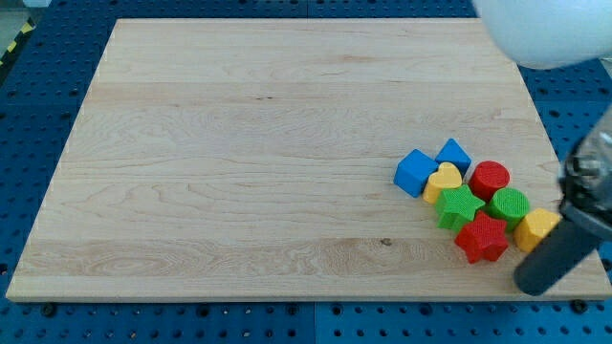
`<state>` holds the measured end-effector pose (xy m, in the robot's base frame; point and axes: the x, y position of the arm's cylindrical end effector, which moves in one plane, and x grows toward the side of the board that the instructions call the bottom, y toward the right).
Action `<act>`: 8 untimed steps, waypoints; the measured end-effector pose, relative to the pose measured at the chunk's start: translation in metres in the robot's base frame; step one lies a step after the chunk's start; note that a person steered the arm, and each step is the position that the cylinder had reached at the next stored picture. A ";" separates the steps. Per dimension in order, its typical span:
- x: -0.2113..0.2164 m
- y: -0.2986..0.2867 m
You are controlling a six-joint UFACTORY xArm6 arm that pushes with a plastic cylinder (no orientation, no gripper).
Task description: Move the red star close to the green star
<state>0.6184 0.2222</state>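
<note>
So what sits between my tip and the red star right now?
Only bare board: in the camera view my tip sits just off the view's right of the red star, apart from it, with the yellow block above the gap.

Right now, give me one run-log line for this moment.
red star: touching green star | my tip: right of red star, apart | task: not done yet

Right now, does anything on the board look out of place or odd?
Nothing is damaged or toppled. All the blocks sit bunched at the view's lower right. The red star already touches the green star. My tip rests at the view's right of the red star, below the yellow block, near the board's edge.
</note>
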 end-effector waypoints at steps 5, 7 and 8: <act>-0.030 -0.031; -0.031 -0.116; -0.031 -0.156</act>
<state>0.5875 0.0660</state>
